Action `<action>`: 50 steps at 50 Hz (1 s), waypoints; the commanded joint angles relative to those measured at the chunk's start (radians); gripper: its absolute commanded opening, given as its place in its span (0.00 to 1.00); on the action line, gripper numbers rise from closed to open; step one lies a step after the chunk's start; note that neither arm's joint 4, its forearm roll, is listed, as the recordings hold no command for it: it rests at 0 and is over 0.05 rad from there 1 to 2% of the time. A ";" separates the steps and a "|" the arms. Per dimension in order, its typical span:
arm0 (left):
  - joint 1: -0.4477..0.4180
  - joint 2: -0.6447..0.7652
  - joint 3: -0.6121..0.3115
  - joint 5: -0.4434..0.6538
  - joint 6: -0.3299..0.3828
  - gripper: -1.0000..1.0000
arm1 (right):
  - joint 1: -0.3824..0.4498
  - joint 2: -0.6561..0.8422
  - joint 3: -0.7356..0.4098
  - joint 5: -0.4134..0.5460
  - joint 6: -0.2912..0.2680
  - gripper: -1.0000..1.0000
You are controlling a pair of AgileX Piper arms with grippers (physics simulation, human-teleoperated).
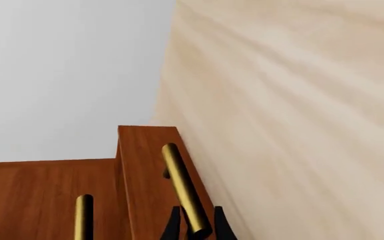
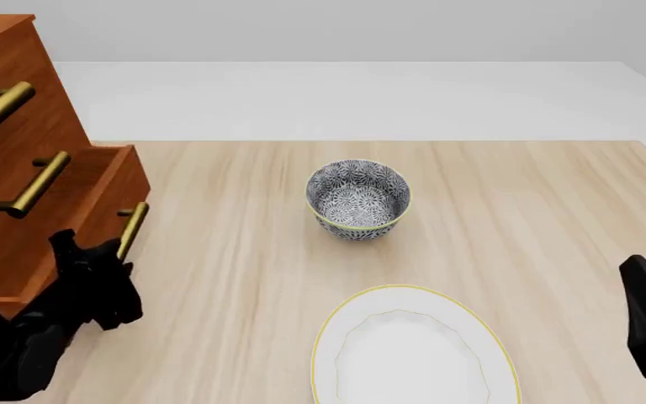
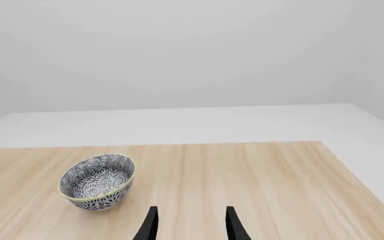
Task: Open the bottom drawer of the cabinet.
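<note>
Gripping the brass handle (image 1: 186,192) of the bottom drawer (image 2: 97,220), my left gripper (image 1: 197,229) has a finger on each side of the bar, clenched on it. That drawer juts out from the front of the cabinet (image 2: 9,101), which stands at the table's (image 2: 548,219) far left corner; the two upper drawers sit flush. My right gripper (image 3: 190,222) hangs over the table's near right edge with its fingers spread and nothing between them. A patterned bowl (image 2: 357,200) sits mid-table, and a white plate (image 2: 413,349) with a yellow rim lies at the near edge.
</note>
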 commanded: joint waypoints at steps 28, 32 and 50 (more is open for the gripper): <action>-0.158 0.007 -0.060 -0.050 0.022 0.00 | -0.003 0.001 -0.008 0.006 0.003 1.00; -0.166 0.014 -0.067 -0.050 0.022 0.00 | -0.005 0.001 -0.002 0.000 0.004 1.00; -0.197 0.035 -0.086 -0.050 0.027 0.00 | -0.007 -0.005 0.045 -0.040 0.006 1.00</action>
